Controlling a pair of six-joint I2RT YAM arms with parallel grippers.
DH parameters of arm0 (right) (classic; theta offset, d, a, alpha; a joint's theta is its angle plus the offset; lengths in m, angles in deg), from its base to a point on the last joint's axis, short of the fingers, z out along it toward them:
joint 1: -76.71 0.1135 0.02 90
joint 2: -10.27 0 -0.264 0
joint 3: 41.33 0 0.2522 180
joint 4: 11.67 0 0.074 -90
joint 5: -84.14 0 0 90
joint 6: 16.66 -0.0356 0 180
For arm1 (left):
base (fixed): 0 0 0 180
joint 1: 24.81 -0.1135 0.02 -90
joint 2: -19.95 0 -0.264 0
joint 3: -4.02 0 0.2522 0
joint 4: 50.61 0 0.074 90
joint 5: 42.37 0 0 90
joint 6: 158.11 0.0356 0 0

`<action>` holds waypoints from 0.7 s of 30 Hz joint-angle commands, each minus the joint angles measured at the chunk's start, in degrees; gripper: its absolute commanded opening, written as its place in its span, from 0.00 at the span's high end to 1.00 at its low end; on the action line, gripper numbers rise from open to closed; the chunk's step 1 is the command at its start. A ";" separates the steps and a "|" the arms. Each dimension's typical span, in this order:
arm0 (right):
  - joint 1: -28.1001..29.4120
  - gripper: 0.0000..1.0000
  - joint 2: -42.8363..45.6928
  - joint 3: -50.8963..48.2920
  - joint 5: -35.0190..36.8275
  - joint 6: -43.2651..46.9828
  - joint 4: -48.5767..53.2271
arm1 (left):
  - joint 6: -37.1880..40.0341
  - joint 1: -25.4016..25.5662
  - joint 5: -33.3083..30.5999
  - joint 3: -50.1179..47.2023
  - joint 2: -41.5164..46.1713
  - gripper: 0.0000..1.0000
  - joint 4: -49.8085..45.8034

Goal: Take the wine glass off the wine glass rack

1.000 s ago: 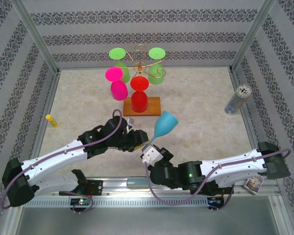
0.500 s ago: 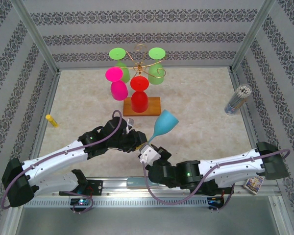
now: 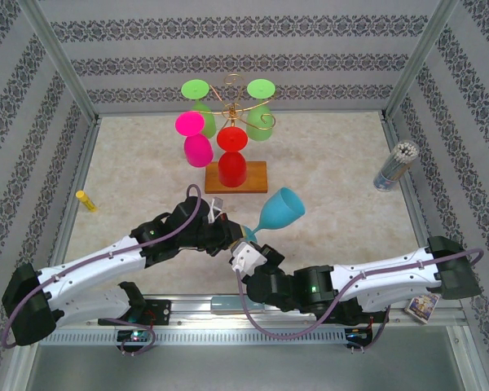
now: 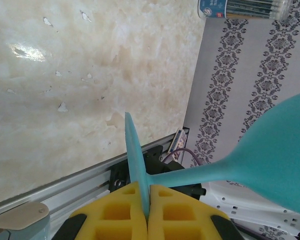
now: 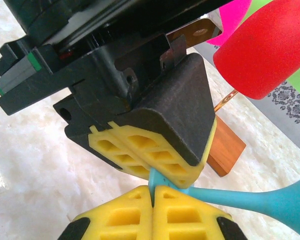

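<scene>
You have left jaws clamped on the foot of the teal wine glass (image 3: pixel 279 209), right jaws clamped on the same foot just beside. The bowl tilts toward 2 o'clock over the worktop (image 3: pixel 334 187), apart from the wine glass rack (image 3: pixel 236 177) at 12 o'clock.

teal glass (image 3: pixel 279 209) tilted lower, left end effector (image 4: pixel 148 202) now gripping it

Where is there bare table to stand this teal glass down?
Widest bare stretch: the table right of the rack, between its wooden base and the tube of sticks. A smaller one lies left, between the yellow marker and the pink glass. Crowded: around the rack, and near centre, where the left fingers and right fingers pinch the teal wine glass.
</scene>
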 commanded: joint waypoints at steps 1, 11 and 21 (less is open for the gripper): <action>0.10 0.88 2.95 3.13 -0.34 -1.75 -2.21 | 1.84 -0.12 -0.20 -1.86 0.78 1.00 2.94; 2.14 0.75 4.47 8.95 -4.25 -7.01 6.59 | 7.69 -0.29 -2.16 -2.80 0.64 1.00 6.01; -1.34 0.71 3.50 21.92 -18.79 -13.94 21.92 | 11.63 -0.38 -2.29 -7.00 -0.25 1.00 14.17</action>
